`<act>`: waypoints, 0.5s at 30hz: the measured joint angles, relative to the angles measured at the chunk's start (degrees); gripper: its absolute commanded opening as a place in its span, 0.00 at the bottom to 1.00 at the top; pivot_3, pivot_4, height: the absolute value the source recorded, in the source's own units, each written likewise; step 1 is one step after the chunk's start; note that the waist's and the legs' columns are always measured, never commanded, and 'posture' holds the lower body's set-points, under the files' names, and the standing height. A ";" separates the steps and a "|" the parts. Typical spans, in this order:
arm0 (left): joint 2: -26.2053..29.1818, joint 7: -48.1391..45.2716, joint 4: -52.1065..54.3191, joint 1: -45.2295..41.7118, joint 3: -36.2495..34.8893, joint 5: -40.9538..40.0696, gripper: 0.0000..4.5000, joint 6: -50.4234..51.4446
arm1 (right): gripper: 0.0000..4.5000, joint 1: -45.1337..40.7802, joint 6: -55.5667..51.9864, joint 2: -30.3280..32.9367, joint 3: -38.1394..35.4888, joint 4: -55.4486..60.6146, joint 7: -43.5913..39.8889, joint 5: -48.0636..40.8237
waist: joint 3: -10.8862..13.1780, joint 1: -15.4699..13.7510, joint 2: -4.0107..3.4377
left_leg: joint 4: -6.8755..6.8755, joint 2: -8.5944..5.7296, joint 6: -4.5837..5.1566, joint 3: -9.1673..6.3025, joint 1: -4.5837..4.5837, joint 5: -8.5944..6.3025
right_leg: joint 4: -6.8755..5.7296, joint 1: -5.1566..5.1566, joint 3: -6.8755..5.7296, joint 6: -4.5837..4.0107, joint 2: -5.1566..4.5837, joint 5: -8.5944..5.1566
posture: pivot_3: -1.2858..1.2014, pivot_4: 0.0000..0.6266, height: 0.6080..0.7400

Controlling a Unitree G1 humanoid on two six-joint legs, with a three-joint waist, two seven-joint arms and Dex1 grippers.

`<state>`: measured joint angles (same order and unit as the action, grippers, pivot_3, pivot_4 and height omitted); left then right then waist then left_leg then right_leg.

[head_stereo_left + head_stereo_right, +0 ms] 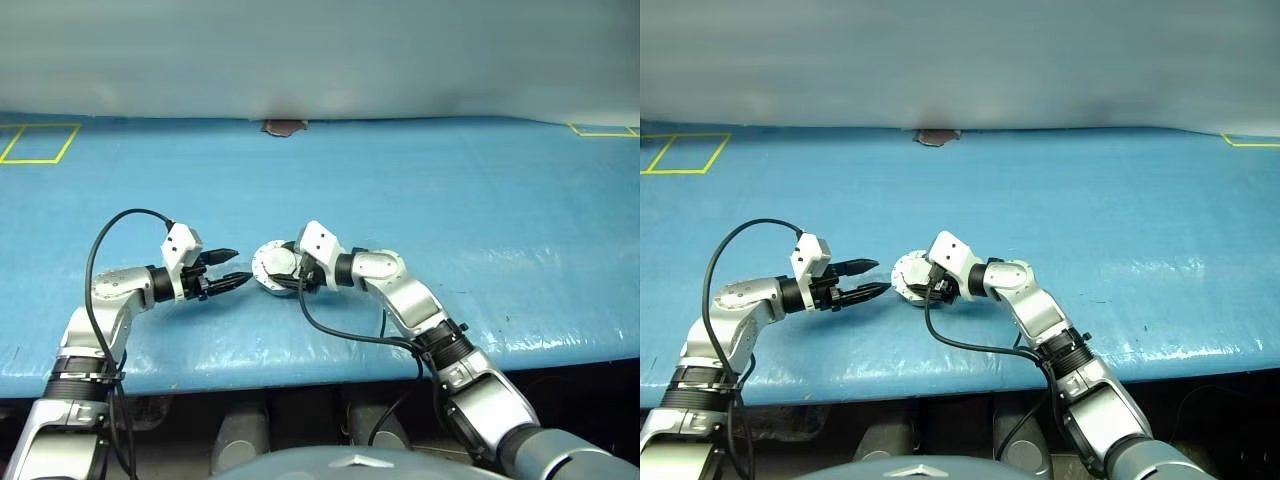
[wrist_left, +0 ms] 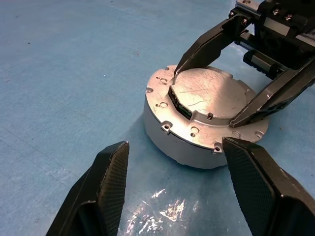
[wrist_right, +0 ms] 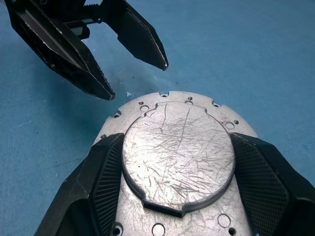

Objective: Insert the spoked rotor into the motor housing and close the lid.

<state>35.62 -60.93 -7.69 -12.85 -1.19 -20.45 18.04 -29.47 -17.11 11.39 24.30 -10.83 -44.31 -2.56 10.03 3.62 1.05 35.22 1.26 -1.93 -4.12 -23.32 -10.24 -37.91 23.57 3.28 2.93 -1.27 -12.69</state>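
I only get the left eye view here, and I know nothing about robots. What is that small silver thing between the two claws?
Observer: The wrist views show a round metal motor housing with its lid shut flat on top. The lid is scratched, with screw holes round the rim.
Operator: Is the claw on the right holding it?
Observer: The right gripper stands open, with a finger on either side of the lid's raised middle plate. I cannot tell whether they press it.
Operator: And the other claw?
Observer: The left gripper is open and apart from the housing, with bare blue table between them.
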 measured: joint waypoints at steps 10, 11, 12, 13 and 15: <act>-1.18 -0.02 0.01 0.00 0.59 0.02 0.73 0.08 | 0.67 -1.50 0.42 1.32 1.90 0.25 0.01 1.80 | 0.00 -0.17 0.00 | 0.08 -0.01 0.00 -0.03 -0.14 0.00 | 0.02 0.08 -0.02 0.01 0.00 0.01 | 0.52 0.24 1.00; -1.19 -0.03 0.01 0.01 0.59 0.02 0.73 0.09 | 0.67 -1.53 0.42 1.32 1.88 0.23 0.01 1.79 | 0.00 -0.18 0.00 | 0.08 -0.01 0.00 -0.03 -0.14 0.01 | 0.02 0.07 -0.02 0.01 0.00 0.01 | 0.52 0.24 1.00; -1.19 -0.03 0.06 0.05 0.59 0.02 0.73 0.10 | 0.67 -1.61 0.37 1.33 1.83 0.17 -0.04 1.70 | 0.00 -0.18 0.00 | 0.10 -0.01 0.00 -0.02 -0.14 0.01 | 0.02 0.07 -0.02 0.01 0.00 0.01 | 0.52 0.24 1.00; -1.19 -0.02 0.21 0.16 0.59 0.02 0.73 0.12 | 0.67 -1.75 0.27 1.31 1.65 0.17 -0.20 1.39 | 0.00 -0.18 0.00 | 0.11 -0.01 0.00 -0.01 -0.15 0.01 | 0.02 0.07 -0.02 0.02 -0.01 0.01 | 0.52 0.24 1.00; -1.21 -0.04 0.85 0.50 0.60 0.01 0.73 0.16 | 0.67 -1.82 -0.31 1.25 0.90 -0.15 -0.49 0.38 | 0.00 -0.23 0.00 | 0.12 -0.01 0.00 -0.01 -0.17 0.01 | 0.02 0.08 -0.02 0.02 -0.02 0.01 | 0.52 0.24 1.00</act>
<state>34.41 -60.97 -6.84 -12.34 -0.59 -20.44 18.20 -31.29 -17.42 12.64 25.19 -10.98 -44.80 -2.19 10.03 3.39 1.05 35.34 1.25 -1.92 -4.14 -23.49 -10.23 -37.89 23.65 3.26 2.95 -1.29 -12.68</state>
